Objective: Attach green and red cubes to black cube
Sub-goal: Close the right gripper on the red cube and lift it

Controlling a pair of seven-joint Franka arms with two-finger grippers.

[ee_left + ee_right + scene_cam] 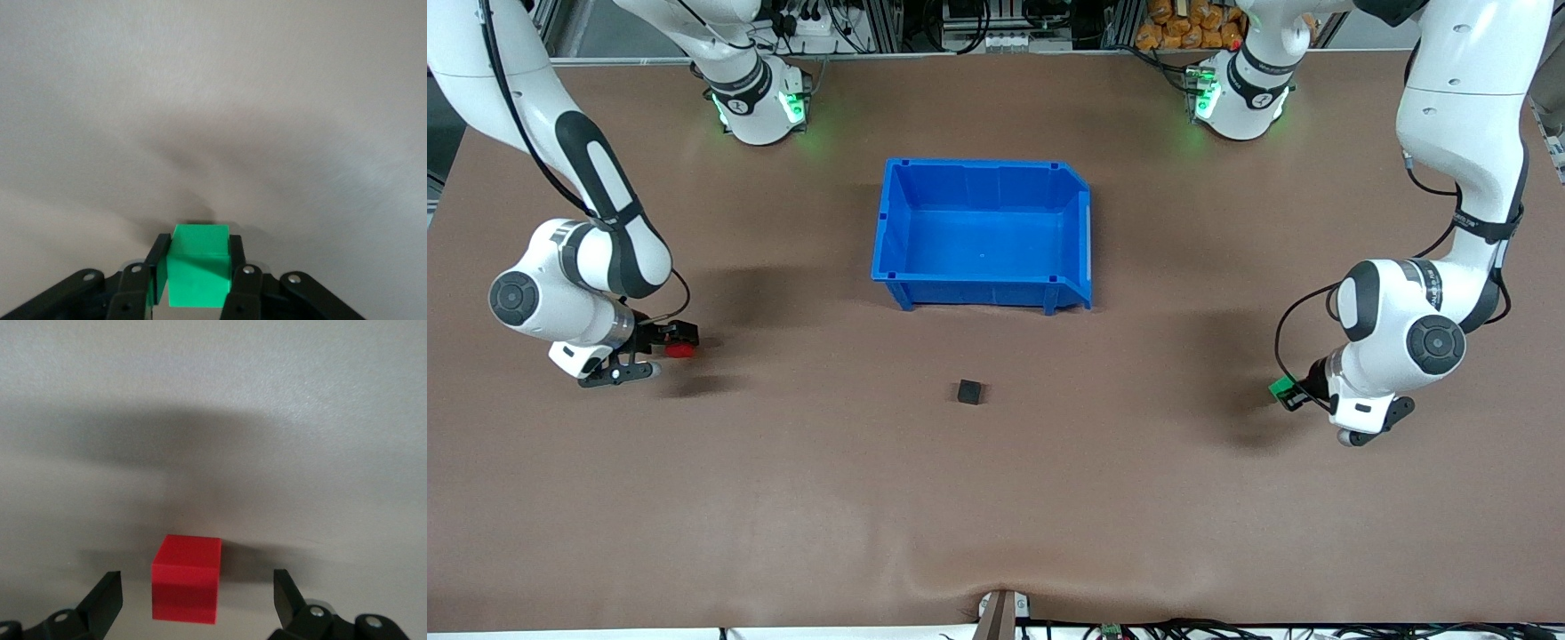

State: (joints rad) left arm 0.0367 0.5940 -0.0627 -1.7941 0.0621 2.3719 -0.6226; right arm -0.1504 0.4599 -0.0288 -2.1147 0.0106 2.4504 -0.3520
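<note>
Only the blue bin [983, 233] and the red cube stand farther than the black cube [969, 391].

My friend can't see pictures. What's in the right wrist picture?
A small bright red cube sits on the plain brown table, between the wide-open black fingers of the right gripper, which are not touching it.

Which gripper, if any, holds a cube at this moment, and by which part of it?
The left gripper grips the green cube by two opposite side faces. The right gripper is open around the red cube, not touching it.
</note>
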